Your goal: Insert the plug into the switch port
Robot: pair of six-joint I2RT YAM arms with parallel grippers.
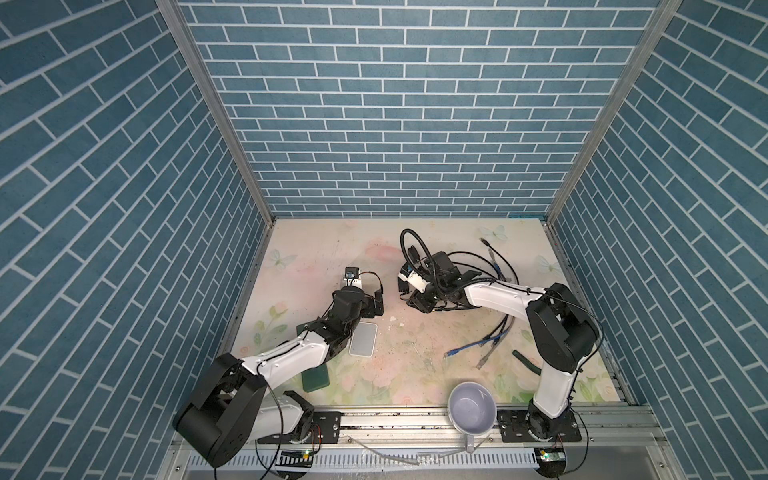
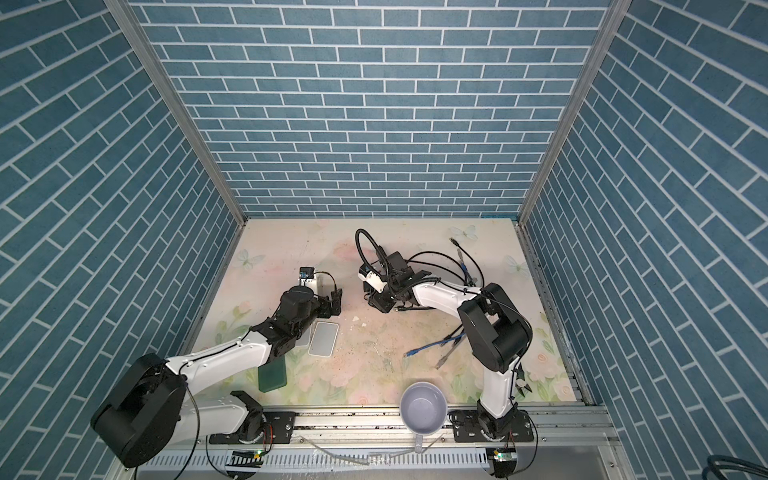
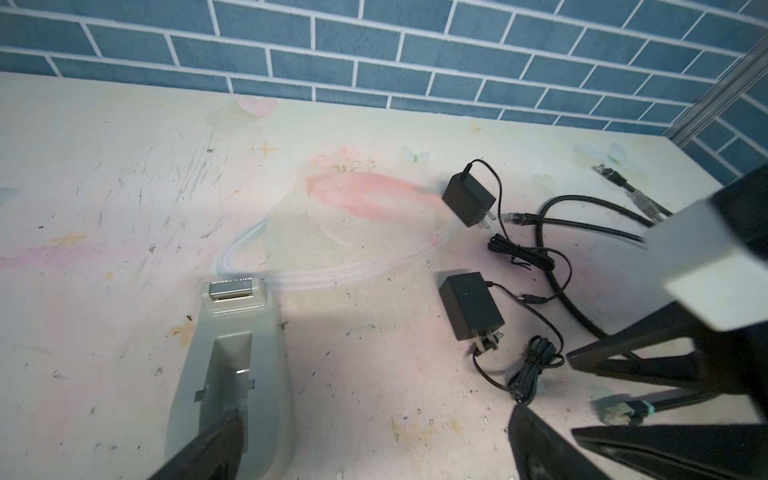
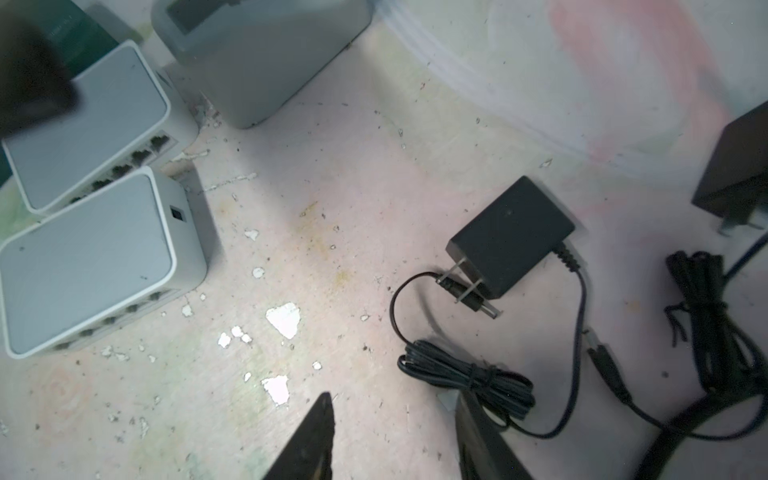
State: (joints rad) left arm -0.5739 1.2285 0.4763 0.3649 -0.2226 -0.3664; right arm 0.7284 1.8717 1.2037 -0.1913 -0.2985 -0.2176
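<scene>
Black adapter [image 4: 511, 237] and coiled cord [image 4: 469, 376] lie beside the spread right pincer [image 4: 392, 399]; left pincer [image 3: 376, 411] spread wide.

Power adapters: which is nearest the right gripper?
The adapter with a round plug across its prongs, just ahead of the right gripper; the other adapter lies farther.

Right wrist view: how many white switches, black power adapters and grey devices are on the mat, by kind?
White switches: 2
Black power adapters: 2, one cut off by the frame edge
Grey device: 1
Total: 5
</scene>
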